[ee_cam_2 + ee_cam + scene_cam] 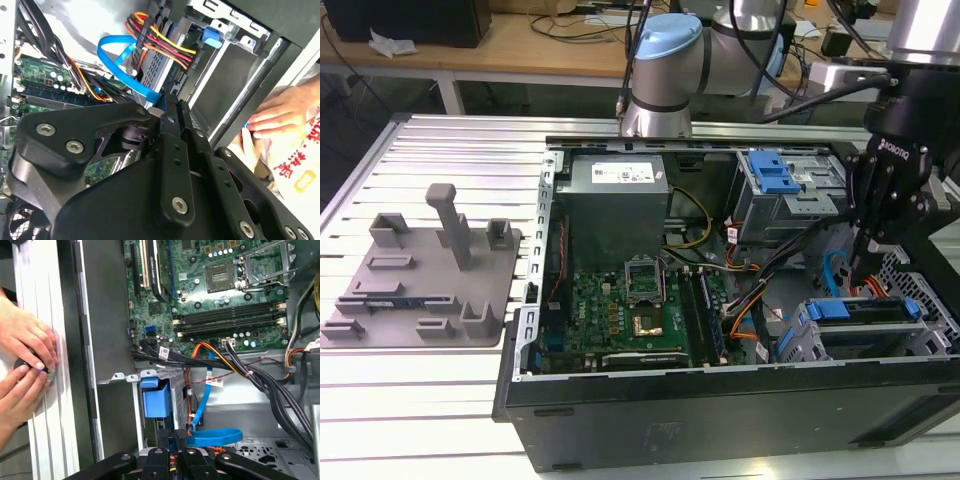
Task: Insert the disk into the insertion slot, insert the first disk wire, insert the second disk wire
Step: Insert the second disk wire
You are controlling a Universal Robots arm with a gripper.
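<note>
A: Exterior view first: where is the gripper (865,268)?

B: Down inside the open computer case (720,400), at the exterior view's right, just above the insertion slot (865,335). The disk (865,312) already sits in that grey cage, its blue carrier showing at both ends.

A: Are the fingers apart or together?

B: Together, as far as the first wrist view shows; the fingers (176,437) meet at the tip right by the blue flat wire (215,436). Whether they actually pinch its connector, I cannot tell.

A: What crowds the spot?

B: Plenty. In the second wrist view the blue flat wire (122,65) loops just ahead of the fingers (172,120), and a red, yellow and black power bundle (162,42) runs across the back of the disk (155,62). In the first wrist view a thick black cable bundle (260,382) and an orange wire (210,352) cross between the motherboard (215,290) and the cage.

A: Anything else around?

B: The larger grey bay with a blue latch (775,175) and the power supply (617,200) lie further back in the case. A grey parts fixture (420,280) sits on the slatted table (440,140), well apart at the exterior view's left. A person's hands (25,365) rest on the table just outside the case wall.
</note>
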